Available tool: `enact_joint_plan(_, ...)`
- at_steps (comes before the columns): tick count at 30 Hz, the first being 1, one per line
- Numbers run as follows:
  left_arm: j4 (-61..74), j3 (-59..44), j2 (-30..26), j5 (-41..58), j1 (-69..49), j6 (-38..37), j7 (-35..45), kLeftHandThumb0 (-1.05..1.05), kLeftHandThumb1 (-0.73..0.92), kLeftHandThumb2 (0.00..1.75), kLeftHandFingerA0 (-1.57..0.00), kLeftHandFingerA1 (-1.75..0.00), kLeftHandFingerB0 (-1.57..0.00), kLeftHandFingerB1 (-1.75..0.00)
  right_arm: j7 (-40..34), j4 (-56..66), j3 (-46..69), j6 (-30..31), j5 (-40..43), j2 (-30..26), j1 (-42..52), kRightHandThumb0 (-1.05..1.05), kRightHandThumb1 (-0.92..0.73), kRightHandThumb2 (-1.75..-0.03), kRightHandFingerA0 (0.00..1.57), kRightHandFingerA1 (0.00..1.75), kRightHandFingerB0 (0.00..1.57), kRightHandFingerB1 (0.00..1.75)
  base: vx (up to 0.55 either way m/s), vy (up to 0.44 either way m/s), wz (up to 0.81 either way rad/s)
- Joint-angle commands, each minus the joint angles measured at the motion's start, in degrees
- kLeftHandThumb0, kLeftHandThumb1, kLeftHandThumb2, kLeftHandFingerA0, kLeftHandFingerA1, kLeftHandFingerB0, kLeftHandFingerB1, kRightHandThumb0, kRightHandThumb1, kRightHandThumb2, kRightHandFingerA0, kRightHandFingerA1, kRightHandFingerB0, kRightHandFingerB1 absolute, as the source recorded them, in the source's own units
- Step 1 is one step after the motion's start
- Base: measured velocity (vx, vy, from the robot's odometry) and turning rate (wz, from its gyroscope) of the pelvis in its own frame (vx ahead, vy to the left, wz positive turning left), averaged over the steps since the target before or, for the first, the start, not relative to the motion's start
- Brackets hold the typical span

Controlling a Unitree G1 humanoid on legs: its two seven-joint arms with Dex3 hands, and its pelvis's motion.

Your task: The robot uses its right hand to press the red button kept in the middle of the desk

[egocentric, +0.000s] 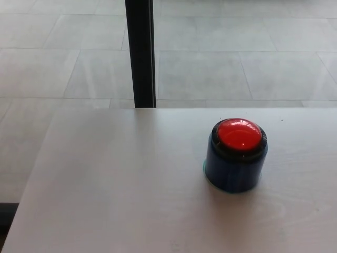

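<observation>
— Button first: where does it sit?
— Red button (239, 134), a glossy dome ringed in black, caps a round blue base (234, 171) standing upright on the pale desk (116, 184), right of the picture's middle.
— Anything touching it?
— Nothing; the dome is bare.
— And the hands, open or closed?
— Neither shows, so I cannot tell.
— Beyond the desk?
— A black post (140, 52) rises behind its far edge, over a grey tiled floor (237, 68).
</observation>
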State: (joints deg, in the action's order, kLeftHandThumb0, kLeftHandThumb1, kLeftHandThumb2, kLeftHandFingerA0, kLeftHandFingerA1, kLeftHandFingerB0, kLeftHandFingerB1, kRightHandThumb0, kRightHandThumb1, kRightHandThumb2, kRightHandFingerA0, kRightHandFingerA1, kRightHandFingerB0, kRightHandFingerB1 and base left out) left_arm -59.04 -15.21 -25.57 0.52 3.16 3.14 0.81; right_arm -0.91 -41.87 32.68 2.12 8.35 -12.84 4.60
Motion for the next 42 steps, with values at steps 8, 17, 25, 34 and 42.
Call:
enact_joint_plan(8,-8.4,-12.4,-7.7,9.1,6.8,2.8,0.1,-0.72,0.92,1.19,-0.36,-1.16,-0.26,-0.92,-20.7,7.6,32.2,7.2,27.2,-8.0,-15.3,-0.76,-0.79,-0.76,0.53,1.57,0.0,0.52,0.0,0.0,0.0)
enact_joint_plan(17,-9.9,-14.0,-7.9,8.7,7.3,2.4,0.9,-0.72,0.92,1.18,-0.38,-1.16,-0.26,-0.91,-22.2,5.2,31.2,7.6,21.2,-19.1,-33.4,-0.26,-0.05,-1.49,1.11,1.02,0.66,1.0,0.0,0.0,0.0)
enact_joint_plan(25,-10.9,-14.7,-7.7,8.9,7.8,2.3,0.7,-0.73,0.92,1.27,-0.46,-0.91,-0.31,-0.77,-21.8,12.1,21.5,8.5,16.4,-17.9,-46.2,-0.36,0.14,-1.63,1.34,1.33,1.36,0.98,0.0,0.0,0.0)
enact_joint_plan(34,-11.5,-14.4,-7.8,9.1,7.8,1.6,0.6,-0.72,0.92,1.16,-0.38,-1.18,-0.26,-0.9,-12.5,13.2,9.3,9.1,19.3,-11.6,-60.5,-0.05,-0.47,-1.41,0.99,1.75,0.89,1.55,0.0,0.0,0.0)
enact_joint_plan(42,-11.1,-13.9,-7.6,9.3,7.7,0.9,1.1,-0.73,0.92,1.28,-0.47,-0.93,-0.26,-0.76,-6.6,10.4,-2.5,9.6,17.2,-6.3,-62.8,-0.08,-0.43,-1.42,0.94,1.75,0.85,1.46,0.0,0.0,0.0)
